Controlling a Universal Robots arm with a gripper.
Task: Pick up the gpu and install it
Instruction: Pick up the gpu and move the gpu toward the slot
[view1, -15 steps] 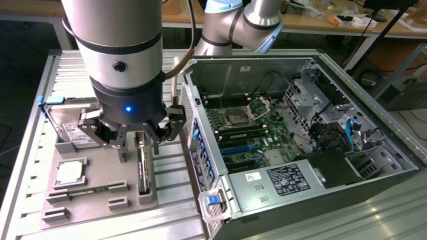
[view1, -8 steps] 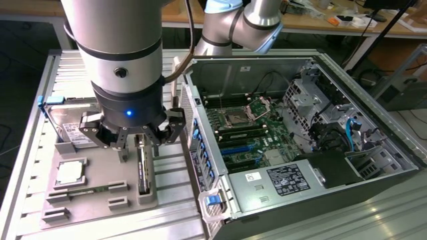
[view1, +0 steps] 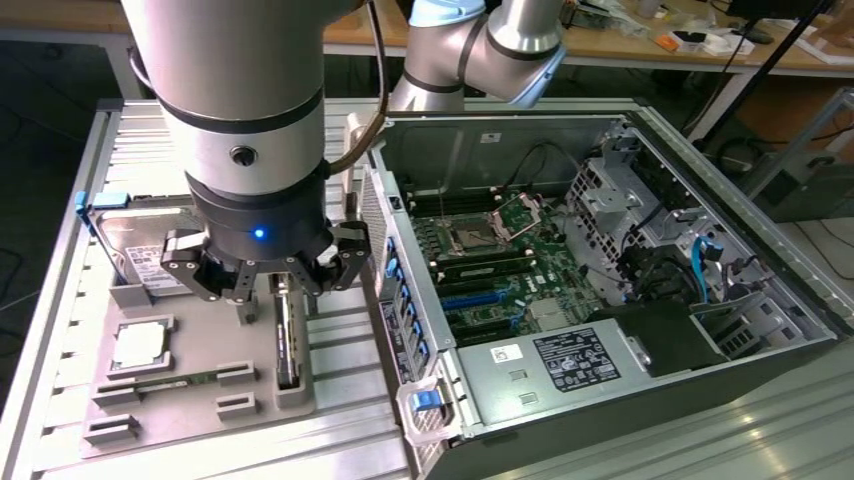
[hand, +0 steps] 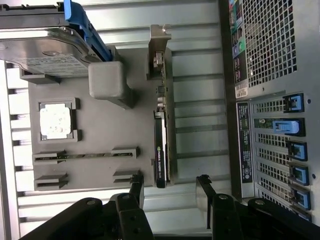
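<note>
I have the gripper (view1: 278, 300) hanging low over the grey tray (view1: 200, 410) on the bench (view1: 347, 445). Its fingers (hand: 136, 192) are spread apart and hold nothing. The graphics card (view1: 287, 350) stands on its edge in a slot along the side of the tray nearest the computer case (view1: 521, 105).

In the wrist view the card (hand: 162, 150) runs as a thin dark strip, with its silver bracket at the end beside the hard drive (hand: 40, 50). The two fingers sit either side of that strip without touching it.

The hard drive, with its blue tab, leans in a holder at the tray's far corner. A square processor chip (hand: 55, 121) lies flat in its pocket, and a narrow memory stick (hand: 85, 156) lies in a slot just beside it.

The case lies open on the exterior view's right, showing its green main board (view1: 487, 265), and the card is not in it.
</note>
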